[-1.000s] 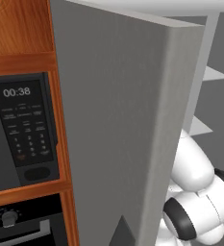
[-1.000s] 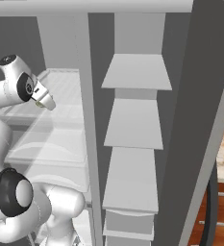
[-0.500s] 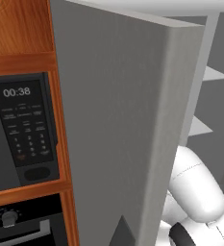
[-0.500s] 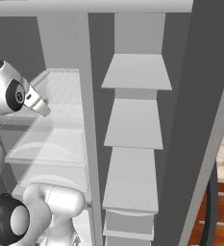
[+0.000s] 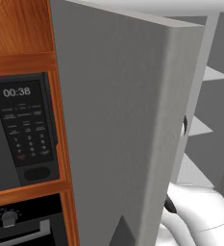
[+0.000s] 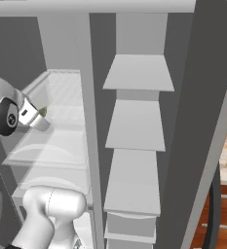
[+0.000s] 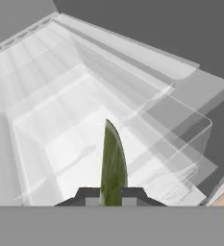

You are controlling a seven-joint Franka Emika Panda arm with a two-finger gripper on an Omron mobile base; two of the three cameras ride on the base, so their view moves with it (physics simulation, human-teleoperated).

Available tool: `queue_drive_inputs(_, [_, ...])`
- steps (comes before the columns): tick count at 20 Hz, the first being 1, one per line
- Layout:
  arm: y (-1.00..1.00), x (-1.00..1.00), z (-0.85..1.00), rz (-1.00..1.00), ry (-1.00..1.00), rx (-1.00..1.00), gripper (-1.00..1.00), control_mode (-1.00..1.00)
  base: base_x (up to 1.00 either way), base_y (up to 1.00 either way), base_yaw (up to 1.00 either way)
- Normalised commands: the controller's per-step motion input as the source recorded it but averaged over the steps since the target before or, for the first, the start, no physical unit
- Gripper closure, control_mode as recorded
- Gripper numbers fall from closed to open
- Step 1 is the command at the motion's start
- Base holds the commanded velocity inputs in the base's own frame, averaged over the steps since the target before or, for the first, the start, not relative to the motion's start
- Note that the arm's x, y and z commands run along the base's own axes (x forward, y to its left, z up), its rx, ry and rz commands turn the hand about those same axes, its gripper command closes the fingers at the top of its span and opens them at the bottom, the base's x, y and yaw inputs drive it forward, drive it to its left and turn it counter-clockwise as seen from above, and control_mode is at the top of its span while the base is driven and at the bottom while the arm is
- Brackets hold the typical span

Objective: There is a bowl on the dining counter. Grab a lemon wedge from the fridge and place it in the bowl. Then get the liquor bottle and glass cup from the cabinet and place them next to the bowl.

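Note:
A thin green-yellow lemon wedge (image 7: 113, 163) stands upright between my dark fingertips, and my gripper (image 7: 112, 194) is shut on it. Below it lie the clear glass fridge shelves (image 7: 80, 120), and the wedge hangs above them without touching. In the right base view my gripper (image 6: 40, 121) sits at the left, over the front of the upper glass shelf (image 6: 61, 146), with a speck of the lemon wedge (image 6: 43, 112) showing at its tip.
The open grey fridge door (image 5: 113, 120) stands close on the left, beside a wall microwave (image 5: 22, 129) and an oven (image 5: 17, 226) in a wooden column. Grey shelves (image 6: 137, 126) stack on the right of the fridge's centre post (image 6: 88, 121).
The hand, still shut on the wedge, has come down and back toward the front of the shelf. The arm's elbow has dropped lower in the left base view.

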Motion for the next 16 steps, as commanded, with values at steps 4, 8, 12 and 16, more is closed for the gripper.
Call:
queue_drive_inputs(4, [-0.1,-0.77,0.54,0.0,0.0,0.03,1.0,-1.0,0.0,0.0,0.0])
queue_drive_inputs(8, [-0.1,-0.58,0.6,0.0,-0.01,0.0,1.0,-1.0,0.0,0.0,0.0])
queue_drive_inputs(12, [-0.25,-0.52,0.48,0.0,-0.06,0.0,1.0,-1.0,0.0,0.0,0.0])
queue_drive_inputs(16, [-0.2,-0.74,0.27,0.0,-0.07,0.0,1.0,-1.0,0.0,0.0,0.0])
